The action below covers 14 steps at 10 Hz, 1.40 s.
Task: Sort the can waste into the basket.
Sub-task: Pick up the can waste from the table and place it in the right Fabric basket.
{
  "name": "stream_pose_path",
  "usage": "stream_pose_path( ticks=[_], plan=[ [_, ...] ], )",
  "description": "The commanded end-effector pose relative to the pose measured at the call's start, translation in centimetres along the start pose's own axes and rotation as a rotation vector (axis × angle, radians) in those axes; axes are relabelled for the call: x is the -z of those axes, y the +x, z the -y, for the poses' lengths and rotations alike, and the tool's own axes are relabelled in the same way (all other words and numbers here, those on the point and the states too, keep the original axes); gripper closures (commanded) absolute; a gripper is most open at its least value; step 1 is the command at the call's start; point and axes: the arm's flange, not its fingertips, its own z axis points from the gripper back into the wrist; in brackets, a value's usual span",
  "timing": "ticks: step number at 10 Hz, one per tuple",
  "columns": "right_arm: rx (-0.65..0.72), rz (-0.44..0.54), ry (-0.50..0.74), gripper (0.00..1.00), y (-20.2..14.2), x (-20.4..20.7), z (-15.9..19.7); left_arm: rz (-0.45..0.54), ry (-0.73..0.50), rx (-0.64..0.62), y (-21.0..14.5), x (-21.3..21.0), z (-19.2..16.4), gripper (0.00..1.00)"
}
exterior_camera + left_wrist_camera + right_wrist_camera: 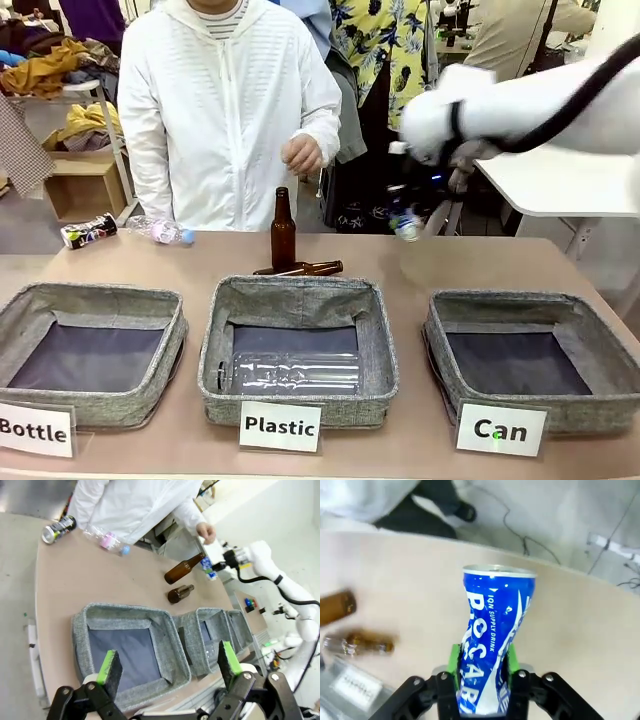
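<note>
While the person in the white jacket (225,110) stands at the far side with one hand (302,155) raised at the waist, the right claw (481,660) is pinching the blue can (495,645). Its green pads (454,657) press into the lower part of the can, which is dented inward at the waist, open top pointing away from the wrist. From the front, that arm reaches in from the right and is blurred. The can sits in its claw near the far edge of the surface (440,265), beyond the far left corner of the Can basket (530,300), not inside it. The can is held clear of the surface.

The left claw (169,664) hangs with its fingers spread wide and nothing between them, off to the near side of the Bottle basket (165,640).

The dark can (88,232) lies on its side at the far left corner, just beside a crumpled clear bottle (160,232). One brown bottle (283,230) stands upright behind the Plastic basket (300,290); a second brown bottle (305,268) lies at its foot. A flattened clear plastic bottle (290,372) rests inside the Plastic basket. White cards with "Bottle", "Plastic" and "Can" (500,430) stand in front of the three baskets.
</note>
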Motion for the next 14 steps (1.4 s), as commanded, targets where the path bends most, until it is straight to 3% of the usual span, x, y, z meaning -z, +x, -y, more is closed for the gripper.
stream_pose_path(
  ticks=[1, 3, 4, 5, 7, 9, 12, 14],
  plan=[
    [-0.101, -0.031, 0.147, 1.0, -10.8, -7.2, 5.3, 0.014, -0.013, 0.022, 0.1, 0.1, -0.1, 0.0],
    [-0.238, -0.122, 0.206, 1.0, -17.2, -10.6, 7.3, 0.014, -0.013, 0.022, 0.1, 0.1, -0.1, 0.0],
    [-0.345, -0.113, 0.207, 1.0, -21.8, -12.2, 7.2, 0.014, -0.013, 0.022, 0.1, 0.1, -0.1, 0.0],
    [-0.462, -0.1, 0.215, 1.0, -24.1, -12.7, 6.9, 0.014, -0.013, 0.022, 0.1, 0.1, -0.1, 0.0],
    [-0.831, -0.058, 0.16, 1.0, -29.4, -12.9, 6.3, 0.014, -0.013, 0.022, 0.1, 0.1, -0.1, 0.0],
    [-0.991, -0.085, 0.161, 1.0, -31.4, -12.4, 5.6, 0.014, -0.013, 0.022, 0.1, 0.1, -0.1, 0.0],
    [-1.014, -0.05, 0.119, 1.0, -31.5, -11.7, 5.2, 0.014, -0.013, 0.022, 0.1, 0.1, -0.1, 0.0],
    [-1.01, -0.048, 0.117, 0.01, -31.2, -11.4, 5.3, 0.014, -0.013, 0.022, 0.1, 0.1, -0.1, 0.0]
  ],
)
